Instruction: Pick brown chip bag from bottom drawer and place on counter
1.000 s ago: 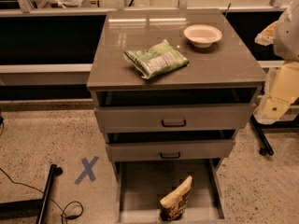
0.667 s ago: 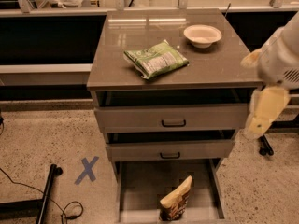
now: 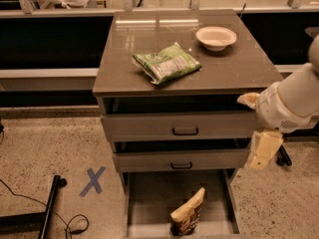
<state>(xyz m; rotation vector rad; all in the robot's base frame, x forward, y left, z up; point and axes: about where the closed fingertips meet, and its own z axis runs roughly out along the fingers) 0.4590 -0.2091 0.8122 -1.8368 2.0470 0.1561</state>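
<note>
The brown chip bag (image 3: 188,214) stands tilted on the flat grey floor of the open bottom drawer (image 3: 149,203), near its front right. Its tan-yellow top points up and to the right. My gripper (image 3: 261,152) hangs at the end of the white arm on the right. It is beside the cabinet's right edge at the height of the middle drawer, above and to the right of the bag, and apart from it. The counter (image 3: 249,63) is the glossy top slab of the cabinet.
A green-and-white bag (image 3: 167,62) lies in the middle of the counter, and a white bowl (image 3: 216,37) stands at its back right. Two shallower drawers (image 3: 184,131) with black handles are slightly open. A blue X (image 3: 93,180) and a black stand with cable (image 3: 47,213) are on the floor at left.
My arm has swung left and down from the right edge of the view, bringing the gripper next to the cabinet's right side. The bags, bowl and drawers have not moved.
</note>
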